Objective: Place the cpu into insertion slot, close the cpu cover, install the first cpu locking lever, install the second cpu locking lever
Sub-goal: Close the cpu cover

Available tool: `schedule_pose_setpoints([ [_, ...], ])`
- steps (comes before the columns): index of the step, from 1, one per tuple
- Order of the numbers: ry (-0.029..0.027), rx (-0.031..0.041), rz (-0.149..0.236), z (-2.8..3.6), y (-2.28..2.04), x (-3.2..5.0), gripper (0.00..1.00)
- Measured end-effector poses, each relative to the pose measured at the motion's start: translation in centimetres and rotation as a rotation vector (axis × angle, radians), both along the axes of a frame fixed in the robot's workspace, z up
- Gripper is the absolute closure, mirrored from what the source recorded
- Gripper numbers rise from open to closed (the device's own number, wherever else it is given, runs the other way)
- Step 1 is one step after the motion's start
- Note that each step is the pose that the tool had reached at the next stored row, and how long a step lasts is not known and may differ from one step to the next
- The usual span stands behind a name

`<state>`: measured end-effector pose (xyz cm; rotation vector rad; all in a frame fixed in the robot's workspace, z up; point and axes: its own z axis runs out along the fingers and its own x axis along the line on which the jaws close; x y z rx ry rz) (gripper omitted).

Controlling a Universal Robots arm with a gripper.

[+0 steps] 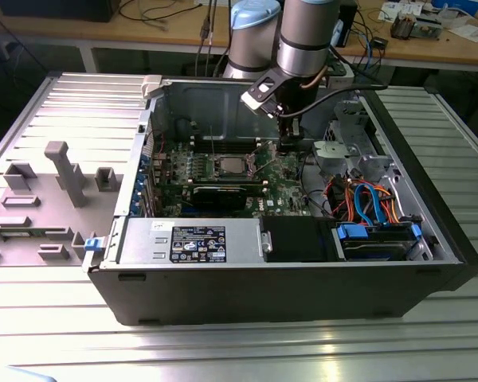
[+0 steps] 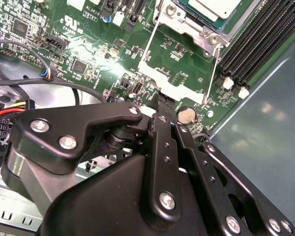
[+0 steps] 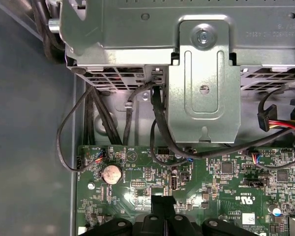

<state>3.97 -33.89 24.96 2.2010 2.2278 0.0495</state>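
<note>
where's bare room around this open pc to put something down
Free: ribbed silver table in front of the black computer case and past it on the exterior view's right. Crowded: the grey moulded tray on the exterior view's left, and inside the case, where the gripper hangs over the green circuit board beside orange and blue cables.

Black-and-white rating label (image 1: 197, 243) on the power supply (image 1: 139, 243), lower centre-left of the exterior view: rows of print and small certification signs, too fine to make out. Small white sticker (image 1: 156, 226) just up and left of it, unreadable.

Second wrist view: white silkscreen codes and a logo mark (image 2: 71, 22) on the green circuit board (image 2: 88, 44).

First wrist view: printed triangle sign (image 3: 131, 155) near the coin cell (image 3: 111, 173). Stamped characters (image 3: 270, 33) on the metal cage (image 3: 137, 29), upside down.
</note>
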Motion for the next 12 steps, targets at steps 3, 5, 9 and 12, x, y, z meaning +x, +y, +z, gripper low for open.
schedule_pose_setpoints([
  [3, 0.0, 0.0, 0.0, 0.0, 0.0, -0.31, 0.89],
  [5, 0.0, 0.0, 0.0, 0.0, 0.0, -0.44, 0.89],
  [9, 0.0, 0.0, 0.0, 0.0, 0.0, -0.78, 0.89],
  [12, 0.0, 0.0001, 0.0, 0.0, 0.0, -0.8, 0.89],
])
